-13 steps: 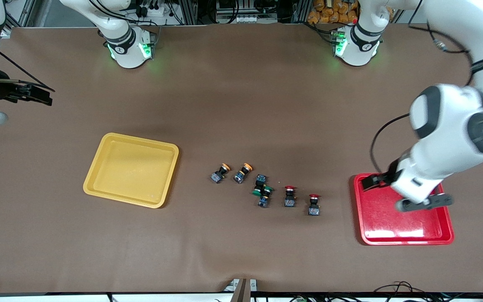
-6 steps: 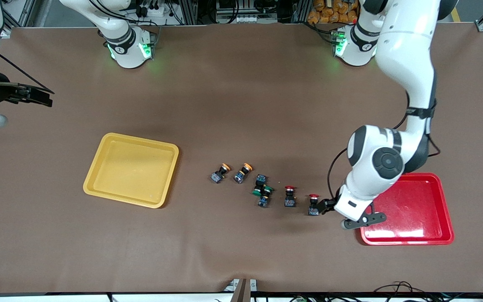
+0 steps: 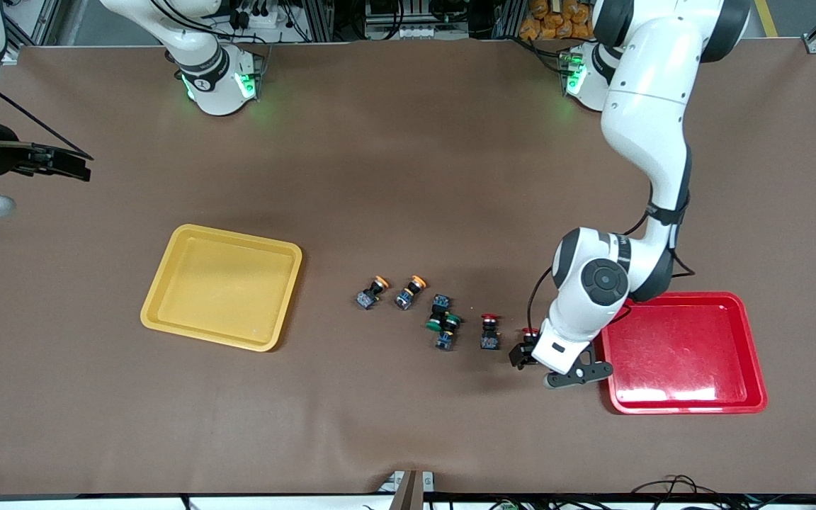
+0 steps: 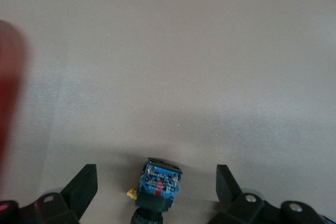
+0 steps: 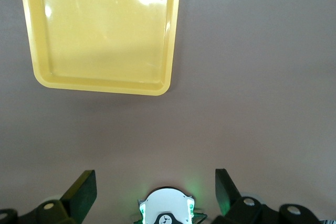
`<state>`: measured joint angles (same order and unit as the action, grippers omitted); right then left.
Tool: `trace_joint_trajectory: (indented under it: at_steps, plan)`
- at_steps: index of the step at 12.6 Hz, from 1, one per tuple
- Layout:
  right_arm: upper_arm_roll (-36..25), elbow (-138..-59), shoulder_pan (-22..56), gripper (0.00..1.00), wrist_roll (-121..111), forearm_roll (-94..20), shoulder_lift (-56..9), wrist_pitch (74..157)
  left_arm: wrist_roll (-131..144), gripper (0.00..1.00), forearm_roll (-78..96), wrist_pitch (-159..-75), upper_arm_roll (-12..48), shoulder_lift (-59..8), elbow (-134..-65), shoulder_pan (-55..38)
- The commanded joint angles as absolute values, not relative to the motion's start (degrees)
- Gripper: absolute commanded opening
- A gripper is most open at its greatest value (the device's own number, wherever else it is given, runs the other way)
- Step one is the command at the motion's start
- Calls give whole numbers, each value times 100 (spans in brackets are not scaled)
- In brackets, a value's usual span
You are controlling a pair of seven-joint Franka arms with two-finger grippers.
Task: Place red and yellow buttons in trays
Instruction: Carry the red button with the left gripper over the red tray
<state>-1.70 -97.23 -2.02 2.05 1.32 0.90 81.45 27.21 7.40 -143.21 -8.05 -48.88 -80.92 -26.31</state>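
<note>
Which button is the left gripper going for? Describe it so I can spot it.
Start at the red tray. Of the row of small switches beside it, take the one closest to the tray: a red-capped button, under the open left gripper. The other red-capped button sits uncovered.

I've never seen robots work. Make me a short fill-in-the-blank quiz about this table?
1. The left gripper hangs open over a button with a ____ cap.
2. Both trays, yellow and red, hold ____ buttons.
3. The two yellow buttons lie nearer the ____ tray.
4. The right gripper waits with its jaws ____.

Missing words: red; no; yellow; open
</note>
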Motion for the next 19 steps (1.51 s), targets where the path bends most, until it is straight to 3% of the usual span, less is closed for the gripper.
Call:
trace_joint_trajectory:
  at_steps: [1,6,8,10,11,16,19]
  plan:
    - [-281,-9624,-97,100,246,70,44,8086,2795,100,773,-14685,-888,-5185,-7963,-2742]
    - [-316,-9624,-53,100,246,70,-9,8086,2768,100,607,-14775,-905,-5353,-7963,-2821]
    - [-334,-9624,-53,100,246,53,-9,8077,2751,51,554,-14774,-923,-5353,-7963,-2821]
    - [-351,-9624,-53,100,246,35,-17,8095,2777,8,291,-14713,-923,-5300,-7963,-2830]
    - [-352,-9624,-53,100,246,35,-26,8095,2777,0,238,-14608,-932,-5291,-7963,-2830]
    - [-360,-9615,-35,100,246,35,-53,8086,2812,0,263,-13888,-1598,-5028,-7910,-3163]
    - [-413,-9624,-18,100,246,35,-53,8077,2874,0,255,-13834,-1644,-4808,-7919,-3094]
